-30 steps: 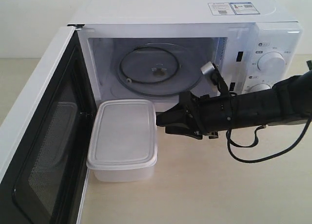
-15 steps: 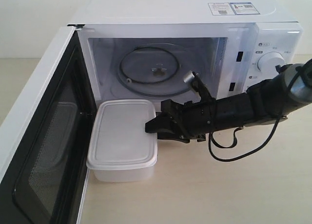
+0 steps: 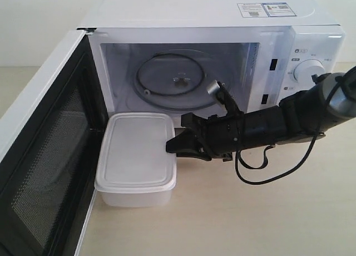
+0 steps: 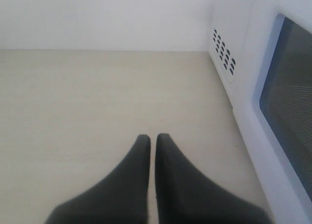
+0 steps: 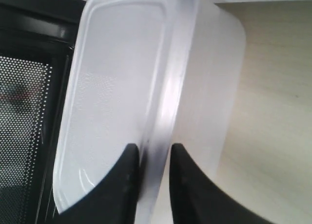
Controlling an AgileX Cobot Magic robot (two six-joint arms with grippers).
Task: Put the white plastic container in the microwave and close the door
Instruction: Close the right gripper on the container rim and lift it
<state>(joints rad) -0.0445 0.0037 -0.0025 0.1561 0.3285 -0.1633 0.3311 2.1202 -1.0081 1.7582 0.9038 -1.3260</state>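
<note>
Task barely begun.

- White plastic container [image 3: 136, 153] stands on the tabletop [image 3: 250, 217] with its lid on, just in front of the microwave [image 3: 194, 11] opening, at the end nearest the door hinge. It is not inside yet.
- Door [image 3: 50, 172] is swung wide, mesh face showing. Glass turntable [image 3: 172, 78] is bare.
- Right tool [image 3: 171, 146] comes in from the right at the container's near edge. In the wrist view its jaws are narrow: one finger lies on the lid, the other against the side wall, with the lid's rim pinched between them. It reads as a grip on the container [image 5: 122, 87].
- Left tool [image 4: 152, 136] has its fingers almost together with nothing between them. It is well above bare tabletop, outside the door.

Left to do, as I judge it: lift, set on the turntable, let go, back out, swing the door closed.

Hard to make out:
- whether the container's base has left the tabletop
- what is in it
- the lower dial, behind the right arm
- the door's handle and lower corner, cut off
- the left arm, absent from the exterior view
</note>
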